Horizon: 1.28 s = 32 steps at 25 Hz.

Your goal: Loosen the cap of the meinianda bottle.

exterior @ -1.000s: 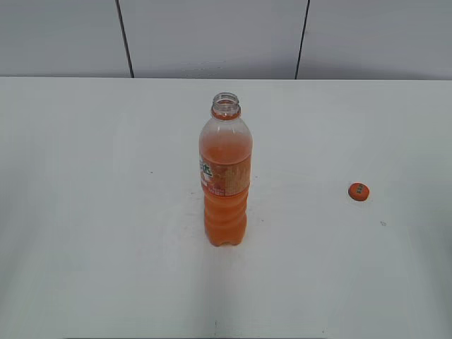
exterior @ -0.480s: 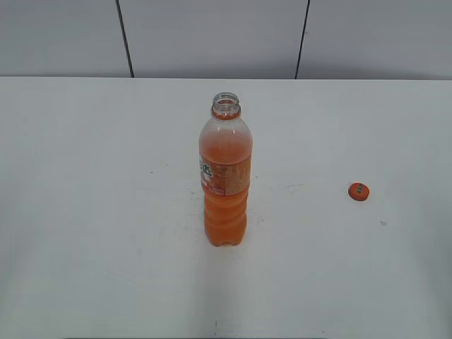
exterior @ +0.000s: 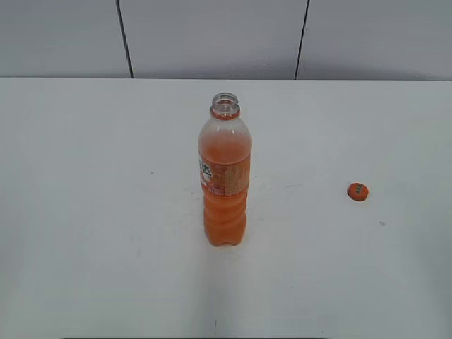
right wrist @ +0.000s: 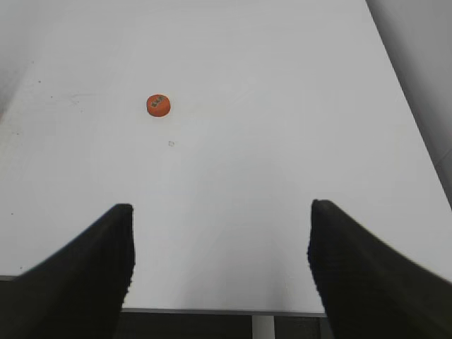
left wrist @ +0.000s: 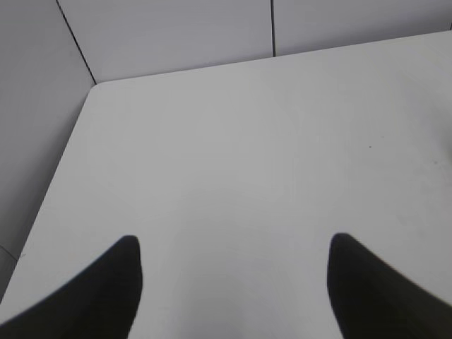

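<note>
The meinianda bottle (exterior: 226,176) stands upright in the middle of the white table (exterior: 92,212), with orange drink inside, an orange label and an orange neck ring. Its mouth is open, with no cap on it. The cap (exterior: 358,191) lies flat on the table to the bottle's right, and it shows in the right wrist view (right wrist: 159,104) ahead and left of the jaws. My right gripper (right wrist: 220,215) is open and empty above the table's front edge. My left gripper (left wrist: 235,247) is open and empty over bare table at the front left. Neither gripper shows in the exterior view.
A grey panelled wall (exterior: 212,35) rises behind the table. The table's left edge and rounded far corner (left wrist: 95,86) show in the left wrist view. Its front edge (right wrist: 212,309) and right edge show in the right wrist view.
</note>
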Motion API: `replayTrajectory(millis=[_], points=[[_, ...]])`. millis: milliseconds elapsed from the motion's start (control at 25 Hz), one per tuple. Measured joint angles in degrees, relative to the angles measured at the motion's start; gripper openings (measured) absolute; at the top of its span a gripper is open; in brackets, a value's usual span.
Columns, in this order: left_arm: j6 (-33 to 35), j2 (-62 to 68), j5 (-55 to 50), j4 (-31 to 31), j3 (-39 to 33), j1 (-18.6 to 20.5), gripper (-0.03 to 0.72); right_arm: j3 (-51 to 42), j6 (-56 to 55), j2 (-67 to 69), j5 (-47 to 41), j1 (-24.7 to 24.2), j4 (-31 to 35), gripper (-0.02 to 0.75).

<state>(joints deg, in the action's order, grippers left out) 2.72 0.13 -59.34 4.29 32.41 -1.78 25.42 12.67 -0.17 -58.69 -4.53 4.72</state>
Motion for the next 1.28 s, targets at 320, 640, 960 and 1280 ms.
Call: replayTrajectory(millis=[320,640,960,1280], points=[[0.0,-0.32,0.04,0.07,-0.15,0.0,0.498,0.0,0.0,-0.31,0.0,0.13,-0.05,0.575],[0.0,-0.32,0.04,0.07,-0.15,0.0,0.498,0.0,0.0,-0.35,0.0,5.47,-0.11,0.575],[0.0,-0.32,0.04,0.07,-0.15,0.0,0.498,0.0,0.0,-0.35,0.0,5.75,-0.15,0.568],[0.0,-0.32,0.04,0.07,-0.15,0.0,0.488,0.0,0.0,-0.35,0.0,5.75,-0.15,0.565]])
